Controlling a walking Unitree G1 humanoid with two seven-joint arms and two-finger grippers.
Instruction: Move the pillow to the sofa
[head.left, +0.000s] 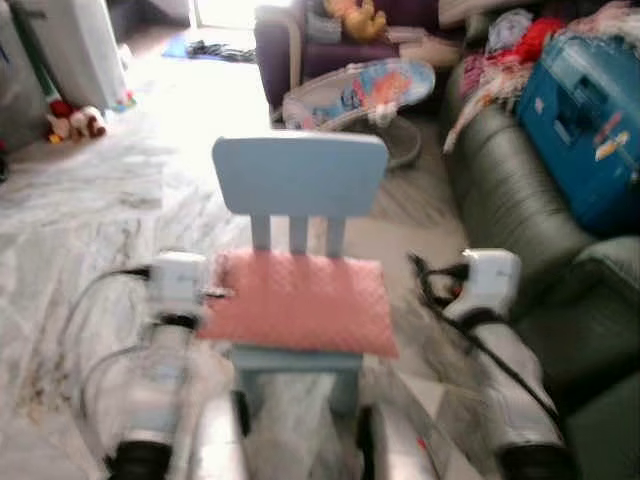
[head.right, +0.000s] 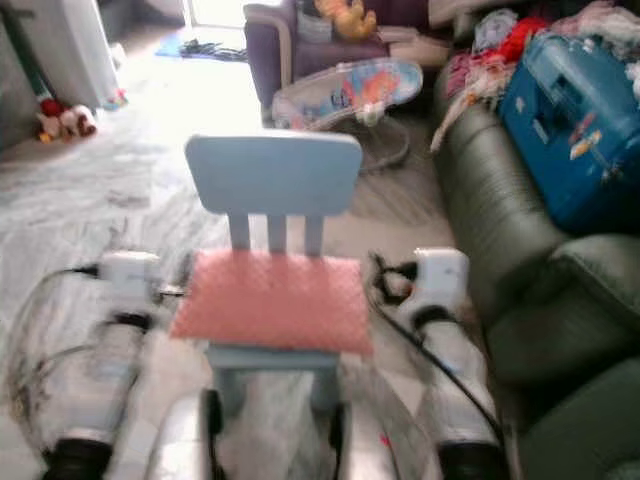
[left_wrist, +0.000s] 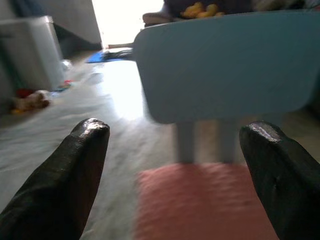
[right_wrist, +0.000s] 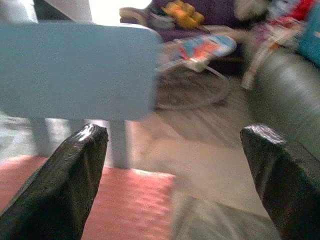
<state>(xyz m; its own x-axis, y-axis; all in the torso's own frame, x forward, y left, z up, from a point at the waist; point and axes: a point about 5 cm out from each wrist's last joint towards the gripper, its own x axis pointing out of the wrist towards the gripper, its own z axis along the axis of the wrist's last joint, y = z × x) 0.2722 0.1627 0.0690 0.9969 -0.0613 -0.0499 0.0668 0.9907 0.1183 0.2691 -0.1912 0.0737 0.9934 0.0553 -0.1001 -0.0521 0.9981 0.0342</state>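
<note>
A flat pink pillow (head.left: 300, 300) lies on the seat of a small light-blue child's chair (head.left: 300, 175) right in front of me. My left gripper (left_wrist: 175, 130) hovers beside the pillow's left edge, open and holding nothing, with the pillow (left_wrist: 200, 200) low between its fingers. By the pillow's right edge my right gripper (right_wrist: 175, 132) is also open and holds nothing. The dark green sofa (head.left: 520, 200) runs along the right side.
A blue case (head.left: 590, 130) and a heap of clothes (head.left: 500, 60) lie on the sofa's far end. A baby bouncer (head.left: 360, 95) and a purple armchair (head.left: 300, 40) stand behind the chair. Toys (head.left: 75, 122) lie on the marble floor at far left.
</note>
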